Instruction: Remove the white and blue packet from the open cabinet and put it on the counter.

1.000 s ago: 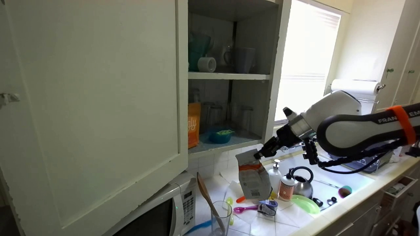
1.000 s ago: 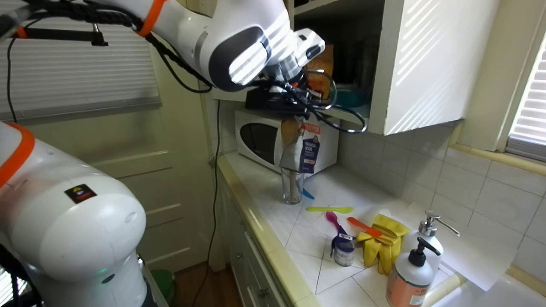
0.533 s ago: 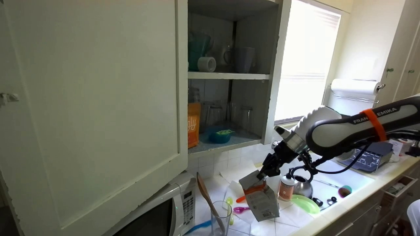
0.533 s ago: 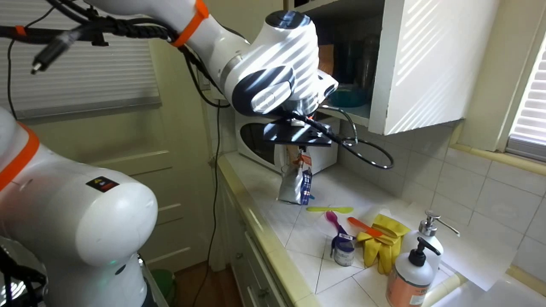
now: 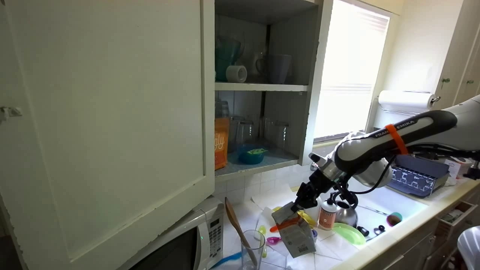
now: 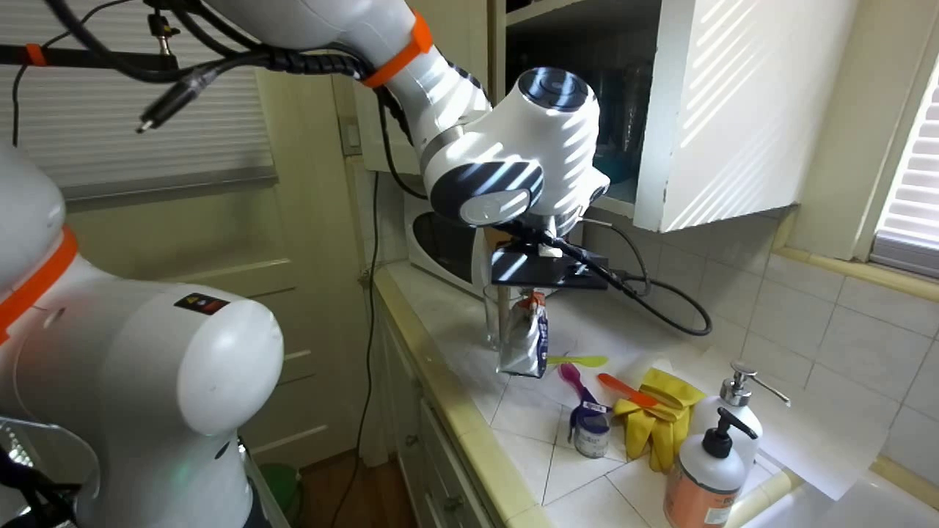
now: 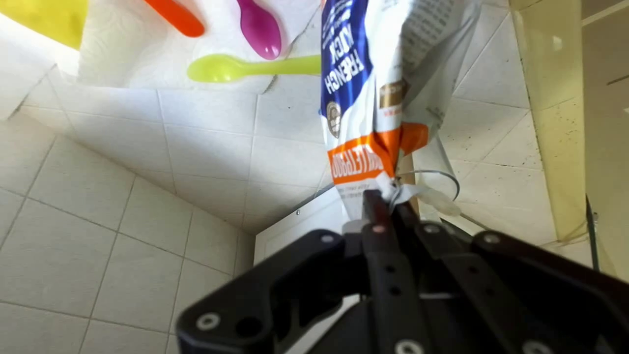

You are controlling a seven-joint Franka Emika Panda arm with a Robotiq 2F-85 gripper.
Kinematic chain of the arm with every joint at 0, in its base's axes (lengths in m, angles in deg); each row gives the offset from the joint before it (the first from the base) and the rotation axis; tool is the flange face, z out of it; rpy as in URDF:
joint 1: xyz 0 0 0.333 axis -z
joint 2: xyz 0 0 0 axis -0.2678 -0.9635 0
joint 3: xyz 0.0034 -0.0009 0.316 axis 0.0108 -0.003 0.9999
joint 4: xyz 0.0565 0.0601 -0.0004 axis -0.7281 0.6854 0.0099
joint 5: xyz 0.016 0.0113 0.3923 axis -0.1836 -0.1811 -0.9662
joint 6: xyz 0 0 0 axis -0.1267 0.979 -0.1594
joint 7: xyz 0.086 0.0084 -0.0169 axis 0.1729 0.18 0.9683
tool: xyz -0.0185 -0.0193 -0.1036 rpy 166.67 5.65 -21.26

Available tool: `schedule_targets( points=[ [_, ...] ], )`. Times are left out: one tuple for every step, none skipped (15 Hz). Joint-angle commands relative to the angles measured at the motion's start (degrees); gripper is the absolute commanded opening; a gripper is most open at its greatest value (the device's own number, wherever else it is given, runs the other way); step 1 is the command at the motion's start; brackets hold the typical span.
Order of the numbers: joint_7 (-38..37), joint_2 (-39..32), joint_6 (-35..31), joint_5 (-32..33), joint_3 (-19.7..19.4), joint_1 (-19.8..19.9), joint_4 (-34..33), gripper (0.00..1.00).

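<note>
1. The cabinet (image 5: 324, 37) is open. Its upper shelf (image 5: 262, 87) bears a teal vessel (image 5: 226, 56), a white mug (image 5: 236, 74) on its side and an upright grey mug (image 5: 279, 69).
2. The lower shelf (image 5: 262, 167) bears an orange pack (image 5: 221, 142), clear glasses (image 5: 245, 133) and a teal bowl (image 5: 250, 157); the bowl holds a light green item (image 5: 257, 151), too small to make out.
3. On the tabletop (image 6: 568, 488), a tumbler (image 5: 259, 243) holds a leaning wooden utensil (image 5: 233, 219) that sticks out above the rim.
4. The claw (image 7: 390, 204) is pressed together on the packet (image 7: 378, 88), pinching its top end.
5. The packet is outside the cabinet, below the claw and tilted, over the tabletop; whether its base touches the tiles cannot be told.
6. In the wrist view its front is white, with a blue panel lettered "FRENCH KICK" and an orange band near the pinched end.
7. Its film is crinkled; in an exterior view the greyish back shows a barcode (image 5: 303, 248).
</note>
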Motion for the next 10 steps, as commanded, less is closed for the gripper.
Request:
schedule_targets(
  points=[
    [7.24, -4.48, -4.04, -5.76, -8.59, -10.48, -3.0, 0.02],
    [8.02, -4.69, -4.63, -7.09, -10.86, -12.99, -3.44, 0.02],
    [8.44, -4.87, -5.23, -8.34, -12.91, -15.46, -3.75, 0.02],
    [9.29, -4.8, -7.02, -9.67, -14.94, -18.14, -3.8, 0.02],
    [9.81, -4.69, -8.67, -10.84, -16.99, -20.75, -3.86, 0.02],
    [10.26, -4.2, -10.73, -12.15, -19.22, -23.6, -3.82, 0.02],
    [10.59, -3.8, -12.25, -12.94, -21.52, -26.38, -3.89, 0.02],
    [11.65, -2.77, -14.98, -13.28, -23.93, -29.25, -3.68, 0.02],
    [12.69, -1.0, -18.81, -13.72, -26.66, -32.62, -3.43, 0.02],
    [12.64, -0.17, -21.11, -13.42, -29.09, -35.34, -3.45, 0.02]
  ],
)
